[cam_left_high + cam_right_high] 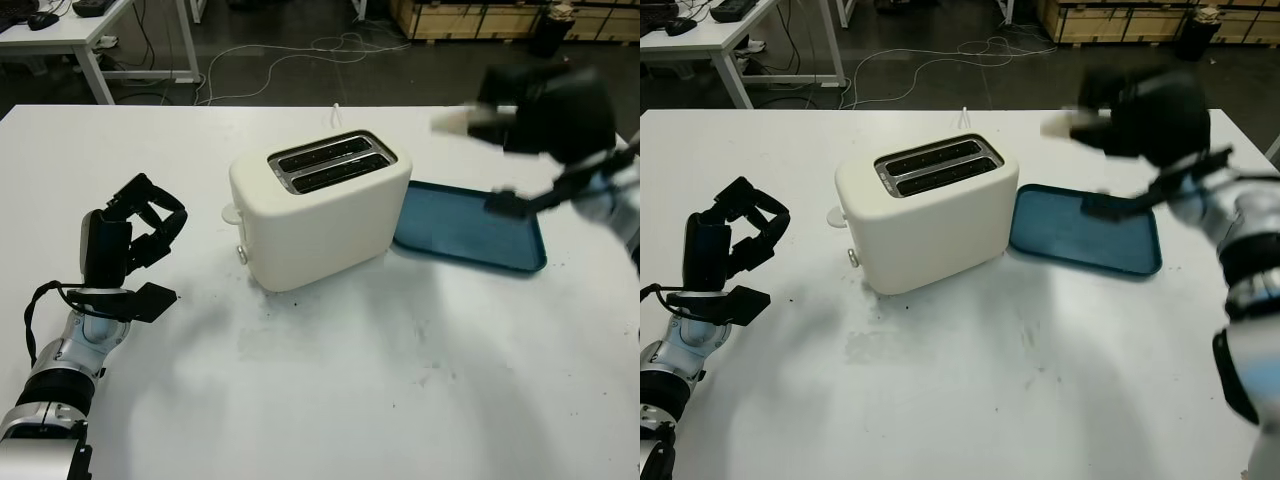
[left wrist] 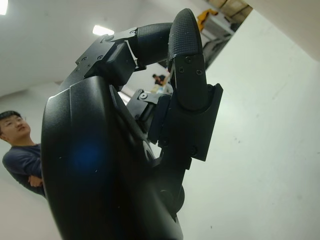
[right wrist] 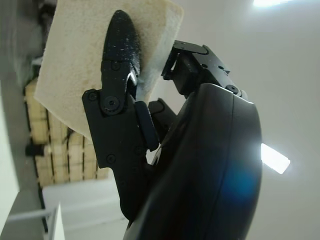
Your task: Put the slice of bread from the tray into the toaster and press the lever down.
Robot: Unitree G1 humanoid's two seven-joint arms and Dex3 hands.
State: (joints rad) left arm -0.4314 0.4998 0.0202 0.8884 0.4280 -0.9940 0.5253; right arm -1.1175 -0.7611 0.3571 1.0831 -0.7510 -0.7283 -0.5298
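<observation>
We held the slice of bread pinched in our right hand, raised above the blue tray and to the right of the toaster, so the step in hand was, as we judged it, carrying the slice over to a slot. To do it well we would need to turn the slice edge-down and line it up along one of the two long, narrow slots before lowering, since a tilted slice could catch on the slot rim; a light grip seemed wise, because the bread looked soft and porous, pale with a browner crust edge, and one finger pressed flat across its face. The toaster was a smooth, rounded cream box with dark slots; the tray was shallow with rounded corners. Our left hand hovered curled and empty above the white table, well apart from the toaster.
</observation>
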